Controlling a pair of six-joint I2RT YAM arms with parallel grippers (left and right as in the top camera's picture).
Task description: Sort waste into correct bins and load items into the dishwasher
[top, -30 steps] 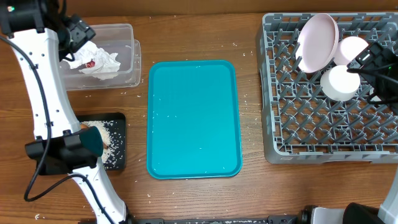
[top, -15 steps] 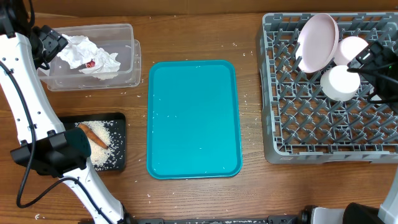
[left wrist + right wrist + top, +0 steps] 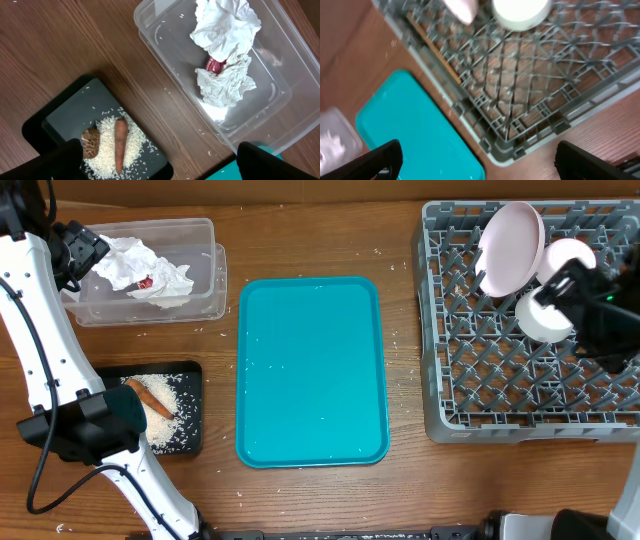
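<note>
1. Brown wooden worktop (image 3: 405, 480): loose white grains lie scattered on it around the trays.
2. Large square grey plastic dish rack (image 3: 500, 380) with upright pegs: at the right edge of the worktop.
3. Teal rectangular plastic tray (image 3: 312, 370): mid-worktop, just left of the rack and not touching it; only a few specks on it.
4. Clear plastic rectangular tub (image 3: 205, 288): far-left corner of the worktop.
5. Shallow black rectangular tray (image 3: 192, 370): near-left part of the worktop, near side of the tub.
6. Large round pale pink plate (image 3: 510, 248): on edge among the pegs at the rack's far side.
7. Small white bowl (image 3: 566, 258): just right of the plate. Small white vessel (image 3: 545, 315): nearer side of the bowl; cup or bowl cannot be told.
8. Crumpled white paper napkin (image 3: 220, 30): in the tub, with the red snack wrapper (image 3: 216, 64) tucked in its folds.
9. Loose white rice (image 3: 105, 127): heaped in the black tray. Orange carrot (image 3: 120, 142) lies on it, brown food lump (image 3: 90, 142) a little to its left.
10. Left gripper (image 3: 159, 150): above the tub's left end, jaws spread wide, holding nothing.
11. Right gripper (image 3: 477, 150): over the rack by the white vessel, jaws spread wide, holding nothing.
</note>
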